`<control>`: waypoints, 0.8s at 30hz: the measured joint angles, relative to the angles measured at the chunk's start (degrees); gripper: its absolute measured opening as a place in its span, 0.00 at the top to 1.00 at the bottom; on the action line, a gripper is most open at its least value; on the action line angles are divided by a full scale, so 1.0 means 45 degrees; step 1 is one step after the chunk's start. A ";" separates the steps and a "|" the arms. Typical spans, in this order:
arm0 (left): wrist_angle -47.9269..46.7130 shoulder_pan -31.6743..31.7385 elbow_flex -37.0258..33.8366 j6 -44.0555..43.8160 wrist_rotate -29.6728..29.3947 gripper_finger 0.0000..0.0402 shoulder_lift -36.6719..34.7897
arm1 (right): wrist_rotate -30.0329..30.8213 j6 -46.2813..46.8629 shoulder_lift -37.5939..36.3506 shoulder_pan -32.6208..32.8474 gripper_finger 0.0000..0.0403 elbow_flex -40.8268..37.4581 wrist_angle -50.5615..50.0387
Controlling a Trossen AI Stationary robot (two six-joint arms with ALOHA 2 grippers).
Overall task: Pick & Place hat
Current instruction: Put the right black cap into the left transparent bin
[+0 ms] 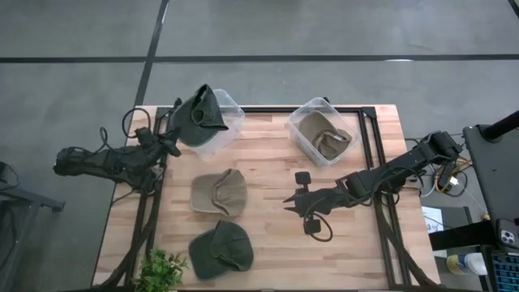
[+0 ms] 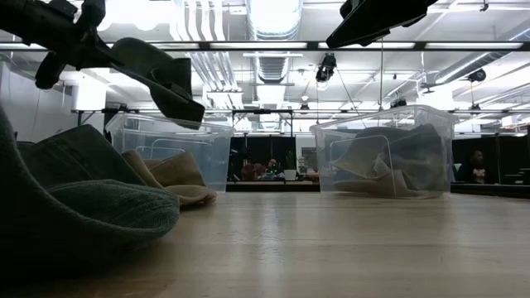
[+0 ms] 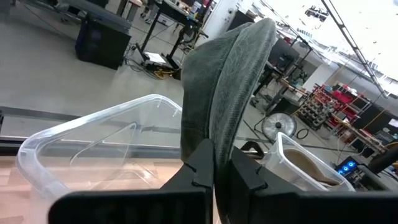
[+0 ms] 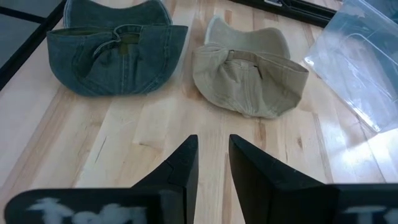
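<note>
My left gripper (image 1: 173, 136) is shut on a dark green hat (image 1: 199, 111) and holds it in the air over the left clear bin (image 1: 225, 122); in the low view the hat (image 2: 157, 76) hangs above that bin (image 2: 170, 149). A tan hat (image 1: 217, 193) and another green hat (image 1: 220, 247) lie flat on the table. The right clear bin (image 1: 320, 130) holds a tan hat (image 1: 324, 138). My right gripper (image 1: 290, 199) hovers open over the table's middle, and its wrist view shows its fingers (image 4: 213, 152) short of the two lying hats. My left gripper pinches an edge of the dark green hat (image 3: 219, 155) between its two fingers (image 3: 200, 163). The cloth stands edge-on out of the fingers. The hat is lifted clear, slanting down from the gripper toward the left bin (image 2: 178, 98).
A small green plant (image 1: 162, 268) stands at the table's near left corner. Black frame rails (image 1: 381, 195) run along the table's sides. Bare wood lies between the lying hats and my right gripper. People show far off in the room (image 2: 476, 165).
</note>
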 joint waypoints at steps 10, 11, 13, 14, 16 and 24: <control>0.1318 0.0024 0.0029 0.0808 -0.1091 0.97 -0.0003 | 0.0007 -0.0130 0.0010 -0.0022 0.82 0.0003 0.0069; 0.1470 0.0024 0.0056 0.0892 -0.1103 0.97 -0.0004 | 0.0004 -0.0245 0.0010 -0.0055 0.82 0.0030 0.0075; 0.1613 0.0033 0.0101 0.0843 -0.1124 0.97 -0.0002 | 0.0005 -0.0563 0.0010 -0.0138 0.83 0.0125 0.0241; 0.1737 0.0056 0.0110 0.0800 -0.1132 0.97 -0.0002 | 0.0005 -0.0767 0.0010 -0.0192 0.83 0.0162 0.0393; 0.2080 0.0083 0.0112 0.0758 -0.1064 0.97 -0.0005 | 0.0021 -0.1405 0.0010 -0.0303 0.82 0.0262 0.0579; 0.2711 0.0087 0.0102 0.0340 -0.0410 0.97 -0.0008 | 0.0027 -0.5539 0.0010 -0.0982 0.83 0.0687 0.1254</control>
